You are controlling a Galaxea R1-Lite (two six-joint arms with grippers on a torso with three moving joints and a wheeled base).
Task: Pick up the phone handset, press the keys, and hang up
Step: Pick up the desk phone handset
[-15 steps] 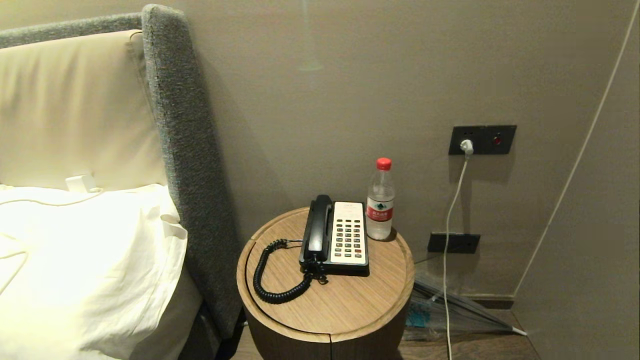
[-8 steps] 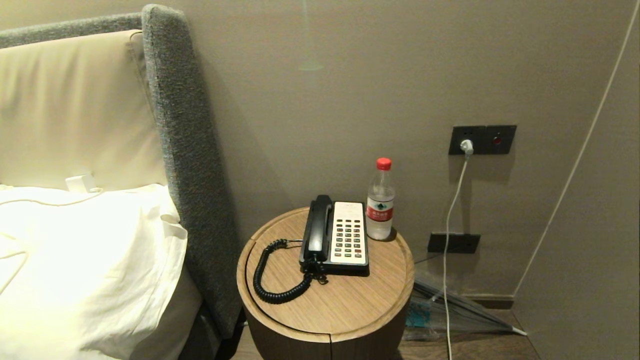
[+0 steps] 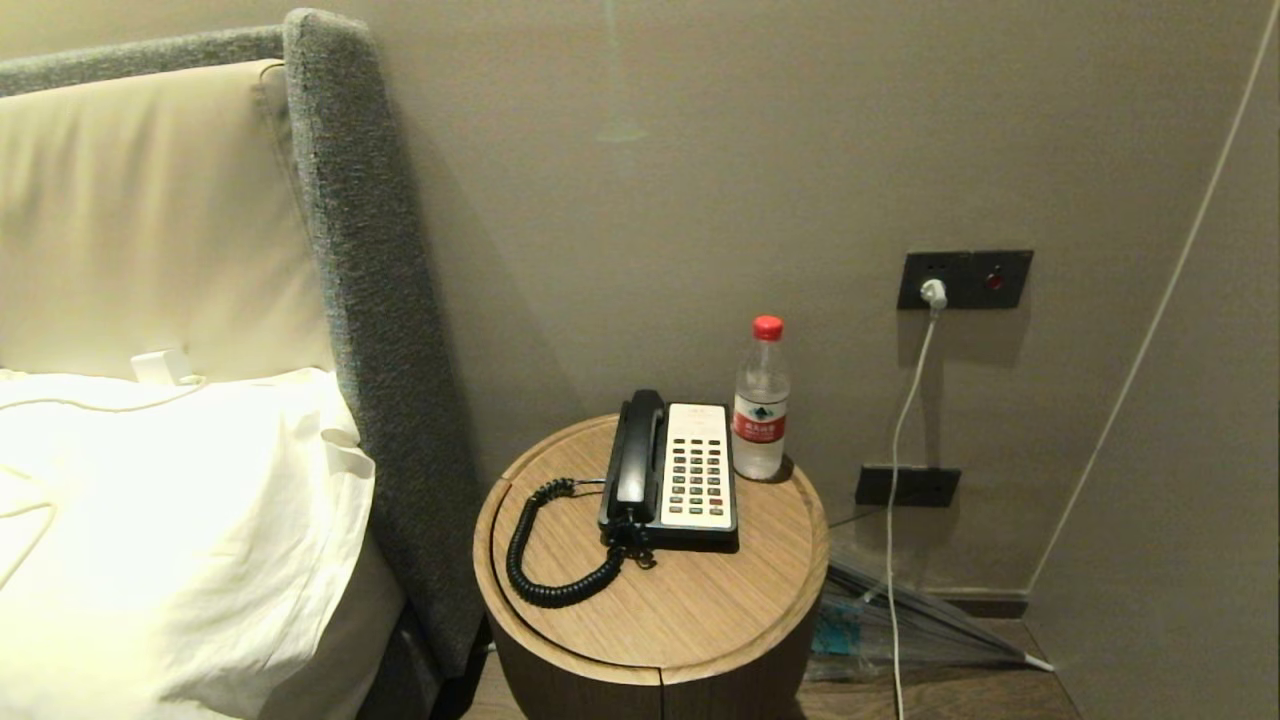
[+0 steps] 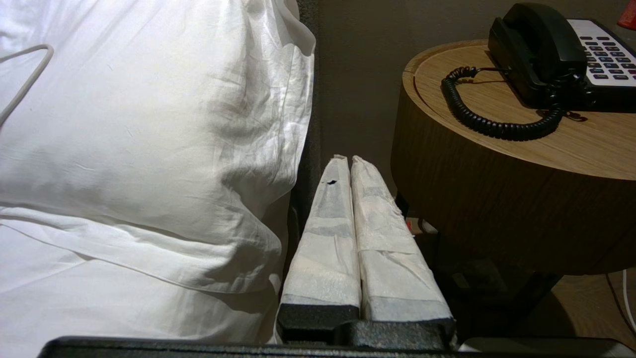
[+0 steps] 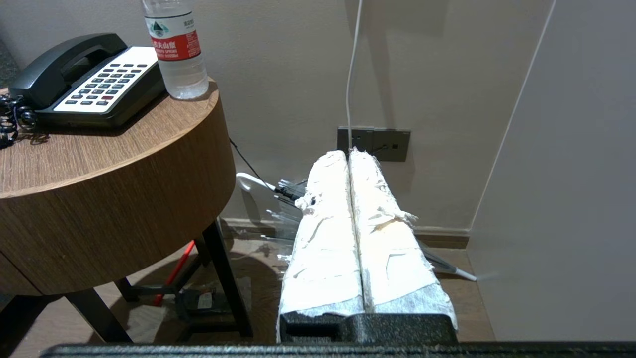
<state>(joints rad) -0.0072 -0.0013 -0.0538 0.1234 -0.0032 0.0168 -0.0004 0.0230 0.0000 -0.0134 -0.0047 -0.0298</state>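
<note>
The black phone handset [image 3: 637, 455] rests in its cradle on the left side of the phone base, beside the white panel of keys [image 3: 697, 478]. Its black coiled cord [image 3: 545, 560] loops over the round wooden side table [image 3: 700, 620]. The handset [image 4: 539, 47] and keys [image 4: 603, 54] also show in the left wrist view, and the handset [image 5: 64, 62] in the right wrist view. Neither arm appears in the head view. My left gripper [image 4: 349, 161] is shut and empty, low between the bed and the table. On the table's other side my right gripper [image 5: 348, 154] hangs low, shut and empty.
A water bottle [image 3: 761, 400] with a red cap stands right of the phone. White pillows [image 3: 170, 530] and a grey headboard [image 3: 380, 300] lie to the left. A white cable [image 3: 900, 450] hangs from the wall socket, and a folded umbrella [image 3: 900, 620] lies on the floor.
</note>
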